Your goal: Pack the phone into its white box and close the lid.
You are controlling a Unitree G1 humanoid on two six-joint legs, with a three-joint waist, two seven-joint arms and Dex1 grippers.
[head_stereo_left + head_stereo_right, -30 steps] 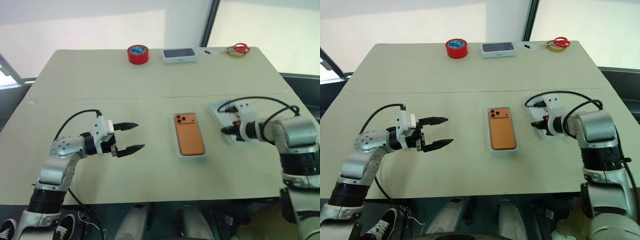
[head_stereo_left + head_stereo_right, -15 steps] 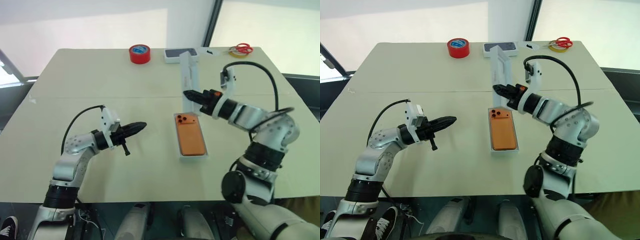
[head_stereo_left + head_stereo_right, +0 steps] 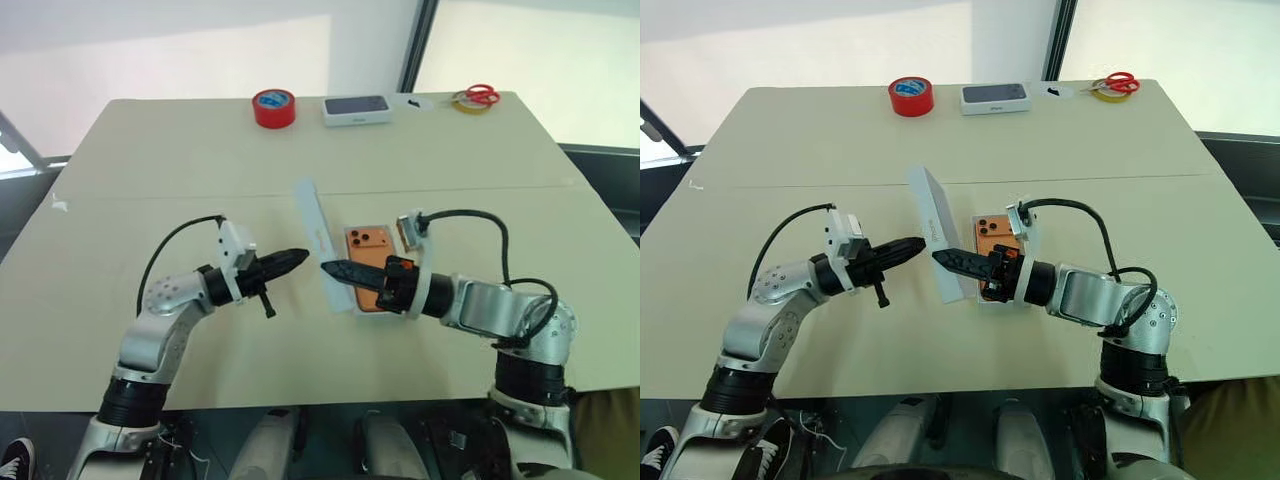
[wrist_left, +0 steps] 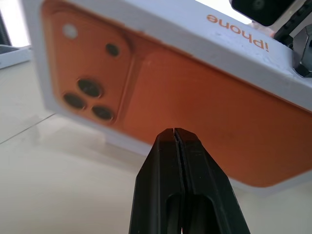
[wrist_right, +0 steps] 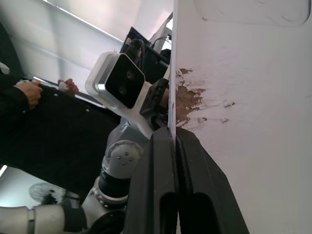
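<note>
The right gripper [image 3: 945, 259] has its fingers clenched on the edge of the lid [image 3: 936, 243], which is held tilted on edge above the desk [image 3: 790, 140], just to the left of the phone [image 3: 992, 240]. The left gripper [image 3: 910, 243] has its fingers pressed together on nothing, their tips close beside the lid's outer face. The phone is seen lying camera side up inside the white box [image 3: 349, 305] near the middle of the desk, but the packing is not yet done; the lid is yet to be turned flat, lowered over the box and pressed shut. Compared with a second ago, the lid has been lifted from the desk at the right and carried across to the box's left side, and the left fingers, then spread apart, have been closed and brought nearer.
</note>
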